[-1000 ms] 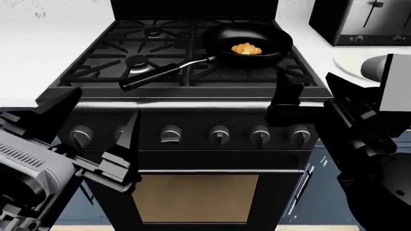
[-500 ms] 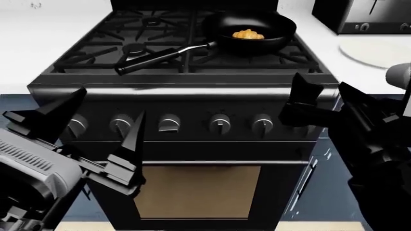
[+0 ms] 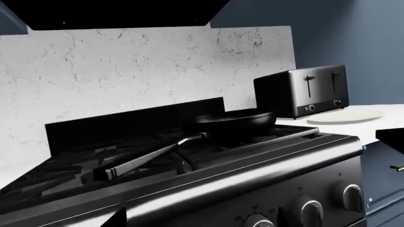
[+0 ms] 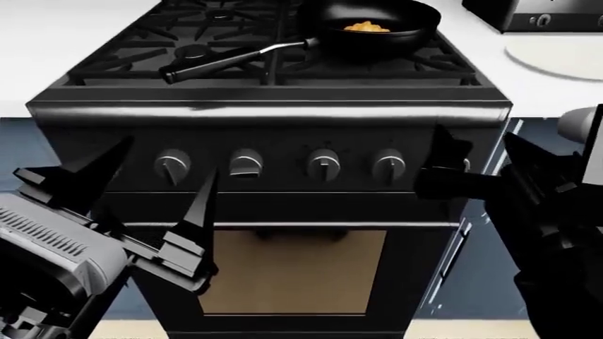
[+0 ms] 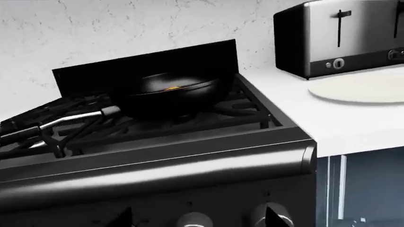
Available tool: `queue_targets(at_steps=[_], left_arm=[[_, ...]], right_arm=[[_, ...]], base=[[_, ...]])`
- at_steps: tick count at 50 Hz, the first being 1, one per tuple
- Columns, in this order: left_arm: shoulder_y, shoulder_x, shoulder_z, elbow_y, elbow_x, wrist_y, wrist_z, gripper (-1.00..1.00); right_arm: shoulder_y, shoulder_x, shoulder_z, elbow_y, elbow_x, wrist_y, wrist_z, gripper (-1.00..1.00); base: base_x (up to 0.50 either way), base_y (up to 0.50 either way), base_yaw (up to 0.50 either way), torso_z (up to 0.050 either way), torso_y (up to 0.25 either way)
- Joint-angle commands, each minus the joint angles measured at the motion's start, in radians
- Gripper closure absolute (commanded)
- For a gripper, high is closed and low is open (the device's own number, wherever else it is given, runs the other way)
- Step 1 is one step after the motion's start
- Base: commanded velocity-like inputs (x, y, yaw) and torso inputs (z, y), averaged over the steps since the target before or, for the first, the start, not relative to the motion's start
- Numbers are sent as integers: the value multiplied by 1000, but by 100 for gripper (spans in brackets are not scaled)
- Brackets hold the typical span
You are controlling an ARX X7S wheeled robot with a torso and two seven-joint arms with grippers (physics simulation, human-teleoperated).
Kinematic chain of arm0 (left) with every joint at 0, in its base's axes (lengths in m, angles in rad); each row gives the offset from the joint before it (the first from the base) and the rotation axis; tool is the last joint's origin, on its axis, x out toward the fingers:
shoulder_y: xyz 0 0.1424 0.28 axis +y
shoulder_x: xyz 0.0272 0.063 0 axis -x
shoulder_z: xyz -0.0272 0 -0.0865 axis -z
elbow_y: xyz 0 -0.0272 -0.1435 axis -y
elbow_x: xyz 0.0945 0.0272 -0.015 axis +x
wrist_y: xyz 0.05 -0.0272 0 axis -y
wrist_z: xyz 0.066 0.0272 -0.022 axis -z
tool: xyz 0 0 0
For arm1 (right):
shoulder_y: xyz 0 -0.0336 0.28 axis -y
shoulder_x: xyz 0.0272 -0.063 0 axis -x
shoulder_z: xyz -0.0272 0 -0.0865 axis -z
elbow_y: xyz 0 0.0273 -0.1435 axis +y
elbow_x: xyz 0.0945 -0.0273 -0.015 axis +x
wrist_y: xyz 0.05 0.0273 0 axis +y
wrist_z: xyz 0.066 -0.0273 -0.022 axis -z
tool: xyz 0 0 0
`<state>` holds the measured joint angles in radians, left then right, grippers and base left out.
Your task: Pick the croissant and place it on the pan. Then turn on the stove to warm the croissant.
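The croissant (image 4: pixel 366 27) lies inside the black pan (image 4: pixel 414 30) on the stove's (image 4: pixel 273 113) right side, with the pan handle (image 4: pixel 226 60) pointing front left. A sliver of the croissant (image 5: pixel 171 87) shows over the pan rim (image 5: pixel 167 90) in the right wrist view; the pan wall (image 3: pixel 237 120) hides it in the left wrist view. My left gripper (image 4: pixel 141 194) is open and empty in front of the leftmost knobs (image 4: pixel 172 167). My right gripper (image 4: pixel 450 169) is open and empty at the rightmost knobs, with a knob (image 5: pixel 192 220) between its fingertips.
A toaster (image 4: pixel 551 14) and a flat white plate (image 4: pixel 556 56) stand on the white counter right of the stove. The oven door with its tan window (image 4: pixel 292 272) is below the knob row. White counter also lies left of the stove (image 4: pixel 38 49).
The stove has shifted up in the head view as the view lowered. My right gripper has come down from the stove's front edge to the knob row. The croissant stays in the pan.
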<state>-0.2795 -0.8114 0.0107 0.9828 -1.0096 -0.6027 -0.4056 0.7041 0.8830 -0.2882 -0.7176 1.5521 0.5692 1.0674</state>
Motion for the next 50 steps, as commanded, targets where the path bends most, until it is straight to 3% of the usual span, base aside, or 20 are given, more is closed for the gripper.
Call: queue_targets(at_steps=[1,22,42,50], left_arm=[[9,2,11,-4,13,12,4,-100],[11,16,43,-28,37,30,25,-100],[30,29,50,-50,36,56,34,-100],[37,36,59,-65,53,69,48,-100]], right_arm=[[-9,27,-5,-11,-2,18,12,-100],[-31,85,26,-21,20,14,39,-100],[-12,74,5,25,-15,34,16,-100],[-19,81,2,31,-30,40,3,-100]], base=[[0,0,0,-50,0],[0,0,0,-50,0],[0,0,0,-50,0],[0,0,0,-3,0]])
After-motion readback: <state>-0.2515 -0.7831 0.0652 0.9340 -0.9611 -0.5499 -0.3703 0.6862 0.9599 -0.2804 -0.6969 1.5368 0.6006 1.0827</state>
